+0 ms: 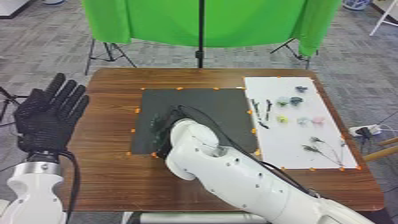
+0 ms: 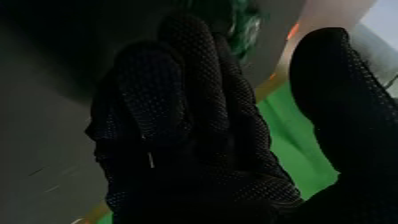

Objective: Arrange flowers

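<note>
Near mid-frame, over the dark rectangular mat (image 1: 164, 95), the black-gloved right hand (image 1: 166, 135) is partly closed, holding green sprigs.

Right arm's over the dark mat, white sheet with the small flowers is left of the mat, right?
No, wrong side: the head view shows the white sheet with the small flowers to the right of the dark mat. The right arm is over the mat.

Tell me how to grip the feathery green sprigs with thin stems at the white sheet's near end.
Best pinch across the thin stems near where they draw together, coming from above: the sprigs lie on the sheet, and their bushy heads look easier to crush.
</note>
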`<action>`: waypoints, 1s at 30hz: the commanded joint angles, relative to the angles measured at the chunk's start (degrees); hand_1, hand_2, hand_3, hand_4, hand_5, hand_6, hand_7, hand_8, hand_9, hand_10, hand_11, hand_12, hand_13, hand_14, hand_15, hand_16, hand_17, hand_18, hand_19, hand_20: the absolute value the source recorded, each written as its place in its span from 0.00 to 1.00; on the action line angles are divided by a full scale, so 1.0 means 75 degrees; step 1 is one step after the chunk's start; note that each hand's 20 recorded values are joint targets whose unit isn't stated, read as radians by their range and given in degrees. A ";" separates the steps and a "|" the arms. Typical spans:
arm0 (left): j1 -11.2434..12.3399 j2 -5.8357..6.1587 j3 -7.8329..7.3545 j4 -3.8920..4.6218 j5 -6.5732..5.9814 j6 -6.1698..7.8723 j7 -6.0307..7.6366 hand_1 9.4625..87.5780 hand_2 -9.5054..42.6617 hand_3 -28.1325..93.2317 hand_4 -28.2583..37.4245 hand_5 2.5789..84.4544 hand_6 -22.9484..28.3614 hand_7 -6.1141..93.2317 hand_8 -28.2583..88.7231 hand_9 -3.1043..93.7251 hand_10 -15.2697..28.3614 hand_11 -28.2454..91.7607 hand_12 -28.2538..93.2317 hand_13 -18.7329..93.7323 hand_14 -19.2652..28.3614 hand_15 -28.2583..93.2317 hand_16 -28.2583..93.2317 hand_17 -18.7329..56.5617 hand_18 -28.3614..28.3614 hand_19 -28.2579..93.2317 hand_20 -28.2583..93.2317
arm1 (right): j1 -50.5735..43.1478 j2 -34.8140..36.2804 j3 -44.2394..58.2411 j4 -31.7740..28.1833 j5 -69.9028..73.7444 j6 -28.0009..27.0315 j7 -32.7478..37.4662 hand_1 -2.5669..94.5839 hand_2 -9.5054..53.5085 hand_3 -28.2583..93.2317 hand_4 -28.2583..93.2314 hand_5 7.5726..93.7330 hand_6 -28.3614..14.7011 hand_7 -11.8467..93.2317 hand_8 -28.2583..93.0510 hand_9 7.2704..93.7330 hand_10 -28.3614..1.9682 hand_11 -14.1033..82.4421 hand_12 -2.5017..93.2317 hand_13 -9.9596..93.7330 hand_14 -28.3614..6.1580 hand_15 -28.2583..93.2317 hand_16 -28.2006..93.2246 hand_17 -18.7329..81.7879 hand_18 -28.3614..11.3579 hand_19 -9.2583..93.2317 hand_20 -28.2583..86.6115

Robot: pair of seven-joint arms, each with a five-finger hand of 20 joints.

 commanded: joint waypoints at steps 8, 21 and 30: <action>0.0546 -0.0355 -0.0312 -0.0054 0.0066 -0.0197 0.0087 0.19 0.45 0.90 0.00 0.48 0.61 0.12 0.18 0.39 0.65 0.34 0.30 0.40 0.65 0.39 0.19 0.21 0.70 0.40 0.34 | -0.2361 0.3432 0.3620 -0.2929 -0.1167 0.1191 -0.0581 0.38 0.00 0.86 0.09 0.70 0.43 0.21 0.16 0.80 0.28 0.48 0.27 0.79 0.40 0.77 0.44 0.53 0.00 0.97 0.47; 0.0728 -0.0411 -0.0423 -0.0145 0.0084 -0.0216 0.0296 0.19 0.45 0.90 0.00 0.47 0.61 0.12 0.18 0.39 0.65 0.34 0.30 0.40 0.65 0.39 0.19 0.21 0.70 0.40 0.34 | -0.6361 0.4752 0.8051 -0.4151 -0.2970 -0.0221 -0.0177 0.39 0.00 0.87 0.07 0.68 0.43 0.21 0.16 0.68 0.23 0.36 0.23 0.70 0.32 0.76 0.42 0.48 0.00 0.94 0.47; 0.0760 -0.0470 -0.0370 -0.0163 0.0097 -0.0182 0.0284 0.19 0.45 0.90 0.00 0.47 0.61 0.12 0.18 0.38 0.65 0.34 0.30 0.40 0.65 0.39 0.19 0.21 0.70 0.40 0.34 | -0.6761 0.4760 0.8376 -0.3615 -0.2456 -0.1030 -0.0159 0.40 0.00 0.88 0.04 0.61 0.43 0.20 0.16 0.57 0.24 0.28 0.19 0.66 0.31 0.73 0.39 0.46 0.02 0.93 0.48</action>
